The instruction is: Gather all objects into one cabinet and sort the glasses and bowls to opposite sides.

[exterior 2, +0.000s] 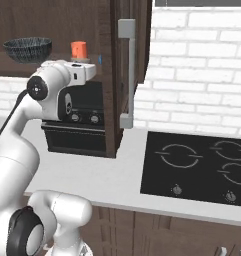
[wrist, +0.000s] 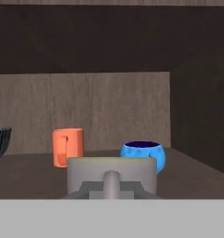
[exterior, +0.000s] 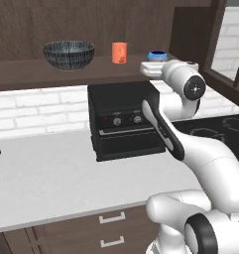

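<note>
The cabinet's shelf board (exterior: 27,74) carries the wide dark striped bowl (exterior: 69,53) at the left, the orange cup (exterior: 119,52) in the middle and the small blue item (exterior: 157,55) at the right. My gripper (exterior: 151,68) reaches in at the shelf's front right, just before the blue item. In the hand view the grey-beige mug (wrist: 112,171) sits dead centre at the bottom with its handle towards the camera, hiding the fingertips; the gripper is shut on it. Behind it stand the orange cup (wrist: 68,146) and the blue item (wrist: 143,154), and the bowl's (wrist: 1,139) edge shows at far left.
A black toaster oven (exterior: 123,121) stands on the white counter (exterior: 46,173) right under the shelf. The cabinet's open door (exterior 2: 114,75) with its long handle (exterior 2: 127,72) juts out to the right of the hand. A black cooktop (exterior 2: 197,170) lies further right.
</note>
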Controlling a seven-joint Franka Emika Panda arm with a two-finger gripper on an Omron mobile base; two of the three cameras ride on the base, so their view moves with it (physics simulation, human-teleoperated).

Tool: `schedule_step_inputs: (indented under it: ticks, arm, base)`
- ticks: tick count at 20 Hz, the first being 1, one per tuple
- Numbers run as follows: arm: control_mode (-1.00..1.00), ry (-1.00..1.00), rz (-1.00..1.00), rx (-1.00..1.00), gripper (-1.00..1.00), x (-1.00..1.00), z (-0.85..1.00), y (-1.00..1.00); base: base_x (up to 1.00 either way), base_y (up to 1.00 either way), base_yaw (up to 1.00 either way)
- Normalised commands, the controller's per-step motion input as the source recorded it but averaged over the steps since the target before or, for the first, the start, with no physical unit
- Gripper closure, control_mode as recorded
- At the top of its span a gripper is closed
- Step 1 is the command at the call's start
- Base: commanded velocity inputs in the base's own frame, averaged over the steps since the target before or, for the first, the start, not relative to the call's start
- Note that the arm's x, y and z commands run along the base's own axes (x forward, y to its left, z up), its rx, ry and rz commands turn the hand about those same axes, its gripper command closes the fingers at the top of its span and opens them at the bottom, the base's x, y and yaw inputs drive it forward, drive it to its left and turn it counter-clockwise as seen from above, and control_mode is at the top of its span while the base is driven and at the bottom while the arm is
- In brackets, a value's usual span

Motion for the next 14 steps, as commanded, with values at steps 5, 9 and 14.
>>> schedule_step_inputs:
  ticks: [5,9,14]
  arm:
    - [-1.0,0.0,0.0,0.0,1.0,0.36,0.0,0.0]
    - [-1.0,0.0,0.0,0.0,1.0,0.46,0.0,0.0]
    - [-1.0,0.0,0.0,0.0,1.0,0.43,0.0,0.0]
  base:
    - [0.0,0.0,0.0]
    - [0.0,0.0,0.0]
    - [0.0,0.0,0.0]
